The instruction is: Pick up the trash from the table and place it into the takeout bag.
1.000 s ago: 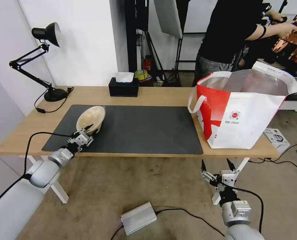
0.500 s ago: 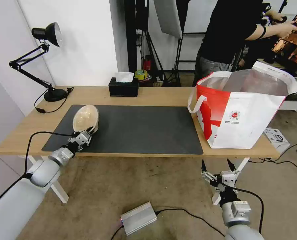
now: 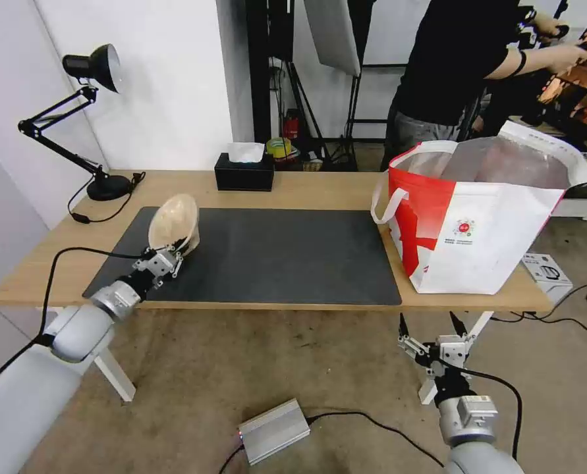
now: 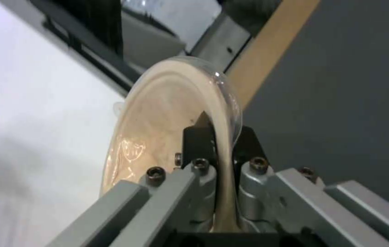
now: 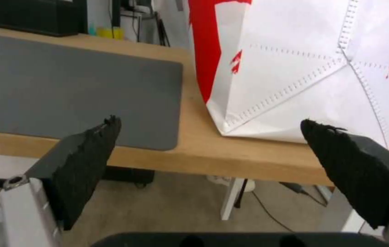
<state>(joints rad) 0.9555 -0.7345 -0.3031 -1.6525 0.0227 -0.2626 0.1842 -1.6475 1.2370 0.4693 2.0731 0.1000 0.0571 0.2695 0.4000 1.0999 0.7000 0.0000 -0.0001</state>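
My left gripper (image 3: 173,248) is shut on the rim of a beige pulp bowl (image 3: 173,222), which is tipped on edge above the left part of the dark grey mat (image 3: 273,253) on the table (image 3: 319,187). Up close, the bowl (image 4: 167,137) rim sits pinched between the two black fingers (image 4: 197,139). The takeout bag (image 3: 477,217), white with a red side panel and foil lining, stands open at the table's right end. My right gripper (image 3: 429,326) hangs open below the table's front edge, and its wrist view has the bag (image 5: 313,65) close ahead.
A black tissue box (image 3: 244,172) sits at the table's back edge. A black desk lamp (image 3: 85,118) stands at the back left. On the floor lie a silver power unit (image 3: 275,429) with cables and a small box (image 3: 547,268). A person stands behind the bag.
The left gripper has lifted the beige bowl and moved it slightly farther over the mat, tipping it more upright. The right arm has not moved.
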